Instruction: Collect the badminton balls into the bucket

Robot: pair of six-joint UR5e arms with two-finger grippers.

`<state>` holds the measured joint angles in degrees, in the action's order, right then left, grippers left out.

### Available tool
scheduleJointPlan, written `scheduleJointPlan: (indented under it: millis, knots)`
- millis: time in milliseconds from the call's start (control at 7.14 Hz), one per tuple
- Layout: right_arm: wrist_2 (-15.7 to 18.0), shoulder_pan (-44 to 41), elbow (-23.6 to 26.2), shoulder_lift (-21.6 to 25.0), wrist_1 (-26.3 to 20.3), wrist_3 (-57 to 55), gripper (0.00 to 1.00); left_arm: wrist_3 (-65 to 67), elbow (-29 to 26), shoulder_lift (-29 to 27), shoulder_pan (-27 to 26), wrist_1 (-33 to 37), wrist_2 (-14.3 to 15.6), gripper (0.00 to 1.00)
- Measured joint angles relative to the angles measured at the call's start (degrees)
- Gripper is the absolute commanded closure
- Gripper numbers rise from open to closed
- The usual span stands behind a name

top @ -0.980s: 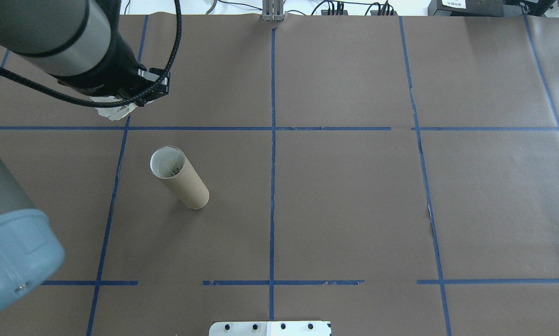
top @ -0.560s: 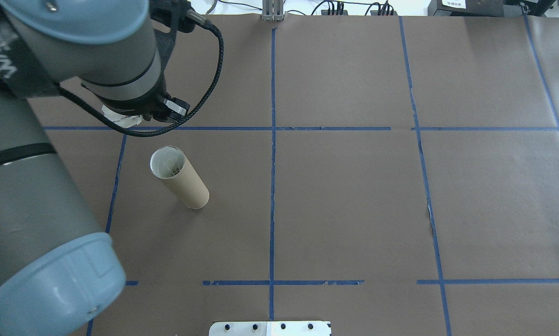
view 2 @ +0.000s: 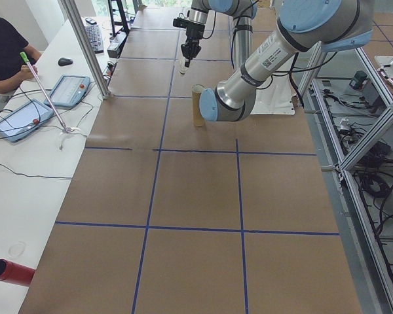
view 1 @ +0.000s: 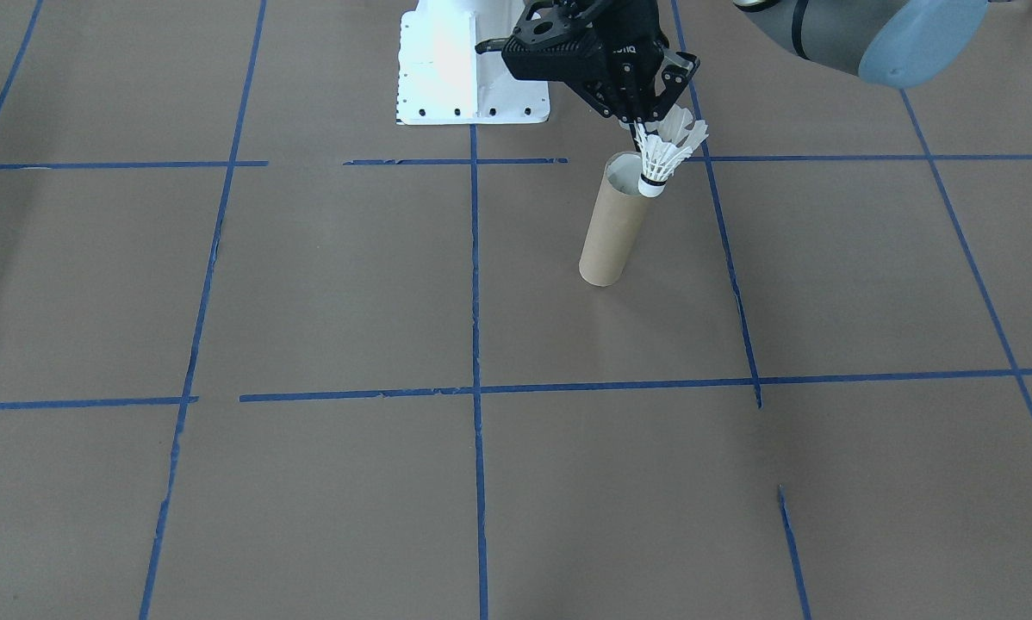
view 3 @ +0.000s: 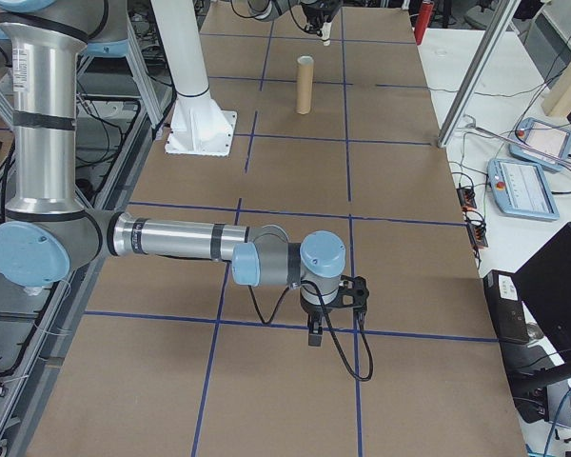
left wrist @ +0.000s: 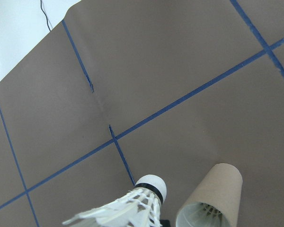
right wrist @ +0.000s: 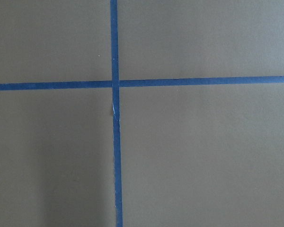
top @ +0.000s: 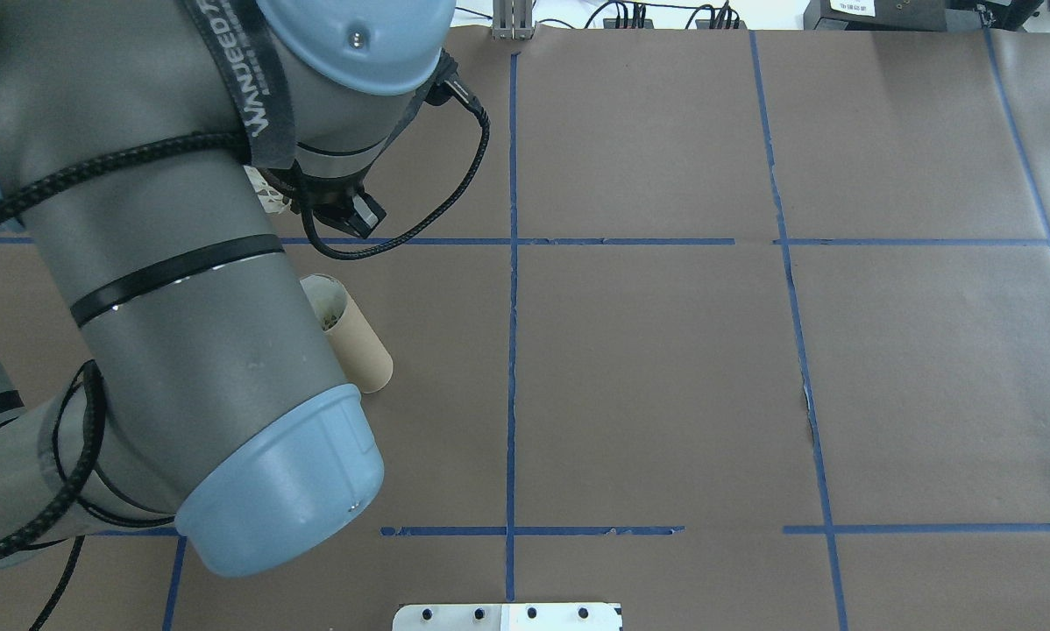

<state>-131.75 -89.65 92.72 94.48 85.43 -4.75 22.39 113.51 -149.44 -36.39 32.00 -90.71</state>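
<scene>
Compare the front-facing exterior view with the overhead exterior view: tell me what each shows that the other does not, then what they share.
Only the front-facing view shows the left pincer gripping the shuttlecock by its feathers, cork down, beside the tube's open top. Only the overhead view shows the left arm's bulk covering part of the tube's mouth, and the cables along the far table edge. Both show the upright cardboard tube and the blue tape grid.
</scene>
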Motion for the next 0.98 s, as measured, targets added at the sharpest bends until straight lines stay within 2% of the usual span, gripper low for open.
scheduleJointPlan:
  millis: [280, 700, 980]
  knots:
    - [0.0, 0.0, 0.0, 0.0, 0.0, 0.0, 0.0, -3.75, -1.08, 0.38, 0.01, -0.44, -1.18, 1.0]
    - [0.0, 0.0, 0.0, 0.0, 0.0, 0.0, 0.0, -4.33, -1.18, 0.78, 0.37, -3.52, -7.14, 1.0]
    - [0.0, 0.0, 0.0, 0.0, 0.0, 0.0, 0.0, -3.9, -1.44, 0.94, 2.96, -4.89, -9.5, 1.0]
